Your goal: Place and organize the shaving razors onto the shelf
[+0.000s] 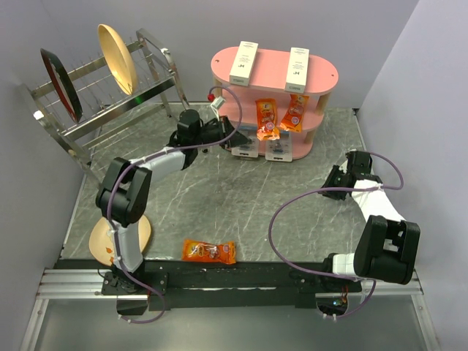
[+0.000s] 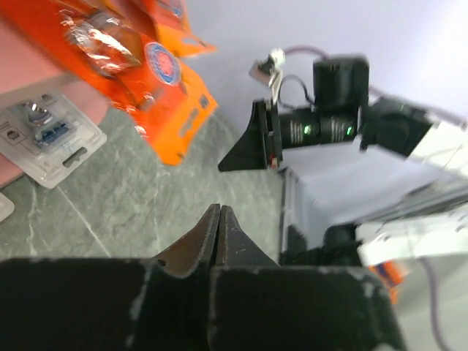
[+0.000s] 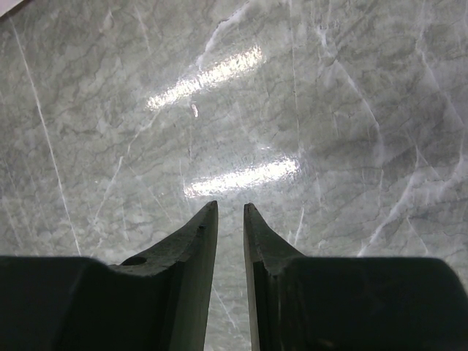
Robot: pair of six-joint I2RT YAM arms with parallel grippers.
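Note:
Two shaving razors in clear blister packs (image 1: 243, 150) (image 1: 278, 151) lie side by side at the lowest board of the pink shelf (image 1: 272, 67), their front ends sticking out toward the table. In the left wrist view one razor pack (image 2: 51, 135) shows on the left, below the orange packets (image 2: 139, 66). My left gripper (image 1: 235, 136) (image 2: 219, 208) hovers just left of the left pack, shut with nothing between its fingers. My right gripper (image 1: 333, 179) (image 3: 230, 206) is low over bare marble at the right, slightly open and empty.
Two white boxes (image 1: 243, 62) (image 1: 297, 67) stand on the shelf's top board and two orange packets (image 1: 267, 119) hang off the middle one. A wire dish rack (image 1: 102, 95) with plates stands at the back left. Another orange packet (image 1: 209, 251) and a tan plate (image 1: 102, 245) lie near the front.

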